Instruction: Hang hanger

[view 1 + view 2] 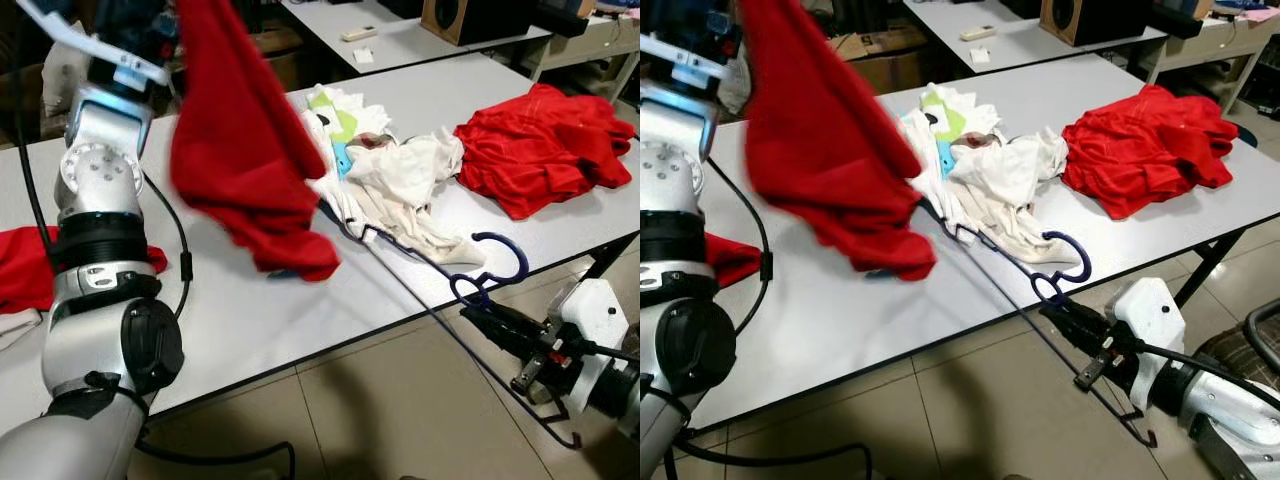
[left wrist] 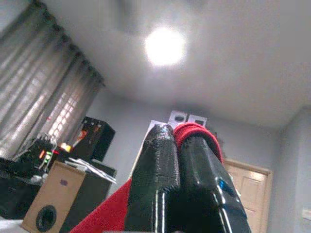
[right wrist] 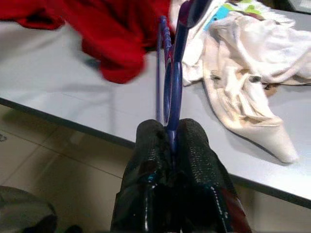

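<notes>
- Black fingers of the right gripper (image 3: 171,141) are clenched on the blue hanger (image 1: 487,268), at lower right of the frame, just past the table edge.
- Hook of the hanger lies over the edge of the grey table (image 1: 260,320); its thin lower bar runs down toward the tiled floor (image 1: 380,410).
- Left gripper (image 2: 177,138), raised at upper left, pinches a red garment (image 1: 245,150) which hangs over the table, blurred.
- White clothes (image 1: 395,175) lie in the middle, touching the hanger; a red pile (image 1: 545,145) lies at right.
- Behind stands a second table (image 1: 400,40) with a speaker (image 1: 465,18), cut off by the top.
- At far left, another red cloth (image 1: 22,265) is partly hidden by the left arm.
</notes>
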Tool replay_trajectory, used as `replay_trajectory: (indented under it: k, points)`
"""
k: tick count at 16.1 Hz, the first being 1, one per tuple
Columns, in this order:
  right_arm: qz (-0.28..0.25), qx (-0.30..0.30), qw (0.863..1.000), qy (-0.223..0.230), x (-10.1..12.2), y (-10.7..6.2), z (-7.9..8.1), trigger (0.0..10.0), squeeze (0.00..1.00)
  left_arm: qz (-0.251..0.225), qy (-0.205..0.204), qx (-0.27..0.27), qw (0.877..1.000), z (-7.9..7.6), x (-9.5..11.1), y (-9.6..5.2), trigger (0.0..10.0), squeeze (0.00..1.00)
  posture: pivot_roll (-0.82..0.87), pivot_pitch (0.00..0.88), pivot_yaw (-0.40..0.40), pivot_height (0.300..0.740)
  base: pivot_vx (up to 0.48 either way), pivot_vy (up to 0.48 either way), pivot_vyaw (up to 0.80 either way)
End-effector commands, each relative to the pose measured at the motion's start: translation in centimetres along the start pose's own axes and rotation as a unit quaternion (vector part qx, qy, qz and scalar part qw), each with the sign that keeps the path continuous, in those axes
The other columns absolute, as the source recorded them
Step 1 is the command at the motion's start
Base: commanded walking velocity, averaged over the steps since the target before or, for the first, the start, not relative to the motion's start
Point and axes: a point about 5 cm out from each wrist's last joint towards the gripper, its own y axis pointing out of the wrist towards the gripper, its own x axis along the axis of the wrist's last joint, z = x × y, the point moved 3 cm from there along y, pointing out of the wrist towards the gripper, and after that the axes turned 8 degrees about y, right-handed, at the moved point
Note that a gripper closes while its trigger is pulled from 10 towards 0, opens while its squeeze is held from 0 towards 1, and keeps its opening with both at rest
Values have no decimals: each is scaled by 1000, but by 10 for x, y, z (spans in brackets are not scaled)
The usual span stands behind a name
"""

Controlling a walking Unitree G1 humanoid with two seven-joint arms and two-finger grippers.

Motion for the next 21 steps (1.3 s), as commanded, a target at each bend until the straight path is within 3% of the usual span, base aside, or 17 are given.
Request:
replay_trajectory:
  k: [1,5,6,7,8,9,10,11,12,15,16,18,19,20,21]
  points:
    - [2,-38,999,-12,-1,3,-10,10000,0,-9,-11,-36,999,-11,7,4,0,0,-184,0,90,740,0,0,0]
    - [-25,-80,996,-18,7,9,-19,10000,0,-10,-12,-12,1000,-3,9,0,0,0,-188,0,101,740,0,0,0]
    - [-26,-95,995,-19,6,6,-23,10000,0,37,-14,-28,999,3,5,-13,0,0,-187,0,101,740,0,0,0]
    - [-24,-101,994,-19,5,5,-24,10000,0,139,23,-78,987,-2,-13,-32,0,0,-187,0,100,740,0,0,0]
    - [-22,-103,994,-19,4,4,-25,10000,0,235,36,-115,965,-6,-33,-56,0,0,-184,0,98,740,0,0,0]
    - [-19,-103,994,-20,3,4,-25,10000,0,361,36,-163,917,-15,-63,-94,0,0,-178,0,92,740,0,0,0]
    - [-18,-101,994,-20,3,5,-24,10000,0,399,33,-184,898,-21,-74,-108,0,0,-174,0,90,740,0,0,0]
    - [-17,-98,995,-21,3,8,-23,10000,0,446,20,-226,866,-44,-95,-126,0,0,-171,0,87,740,0,0,0]
    - [-17,-96,995,-23,3,10,-23,10000,0,459,17,-249,853,-60,-110,-128,0,0,-166,0,83,740,0,0,0]
    - [-13,-94,995,-29,3,11,-23,10000,0,476,28,-268,837,-78,-137,-128,0,0,-166,0,80,740,0,0,0]
    - [-12,-94,995,-29,2,10,-23,10000,0,475,27,-288,831,-94,-150,-126,0,0,-167,0,80,740,0,0,0]
    - [-10,-92,995,-30,2,11,-20,10000,0,457,-11,-317,831,-124,-163,-122,0,0,-187,0,94,740,0,0,0]
    - [-9,-93,995,-31,1,10,-19,10000,0,464,-6,-320,826,-126,-166,-125,9608,0,-188,0,95,740,0,0,0]
    - [-9,-93,995,-31,1,10,-19,10000,0,464,-6,-320,826,-126,-166,-125,9608,0,-188,0,95,740,0,0,0]
    - [-6,-96,995,-30,0,8,-19,10000,0,484,30,-292,824,-115,-172,-128,10000,0,-192,0,96,740,0,0,0]
